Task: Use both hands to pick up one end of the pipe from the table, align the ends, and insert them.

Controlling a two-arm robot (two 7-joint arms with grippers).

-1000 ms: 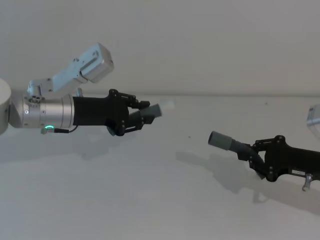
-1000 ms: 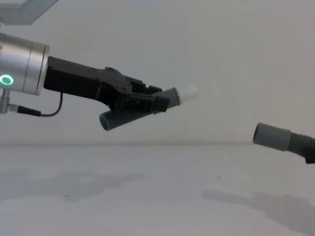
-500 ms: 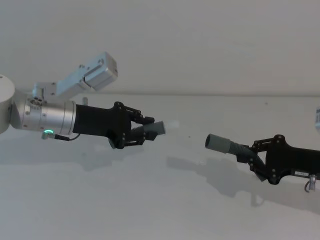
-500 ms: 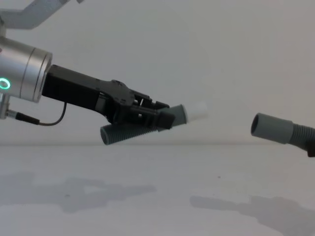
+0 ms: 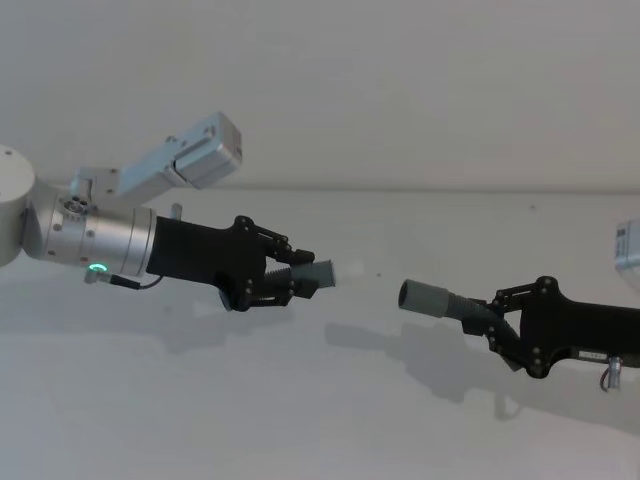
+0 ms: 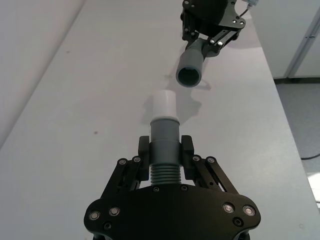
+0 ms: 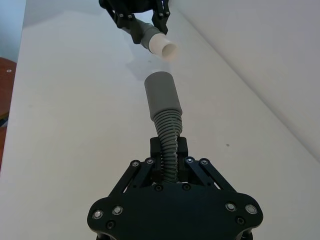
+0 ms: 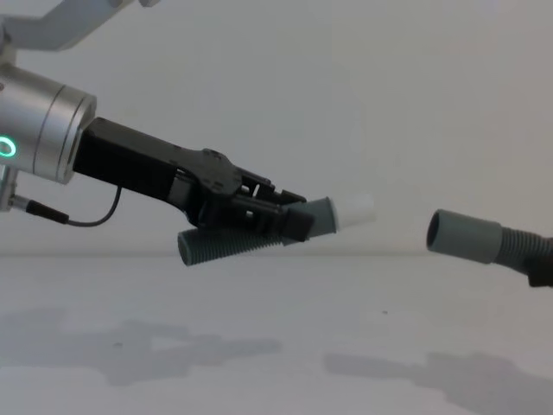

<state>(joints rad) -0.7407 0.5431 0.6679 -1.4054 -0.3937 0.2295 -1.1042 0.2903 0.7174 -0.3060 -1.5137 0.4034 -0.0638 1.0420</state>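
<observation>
Above the table, the left gripper clamps the short pipe piece and the right gripper clamps the long piece, white-tipped cuff facing open cuff, near but apart.

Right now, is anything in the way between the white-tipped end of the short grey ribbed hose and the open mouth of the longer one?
Nothing visible. Only open air lies between the white tip of the short ribbed hose in the left gripper and the wide grey open cuff of the long hose in the right gripper.
</observation>
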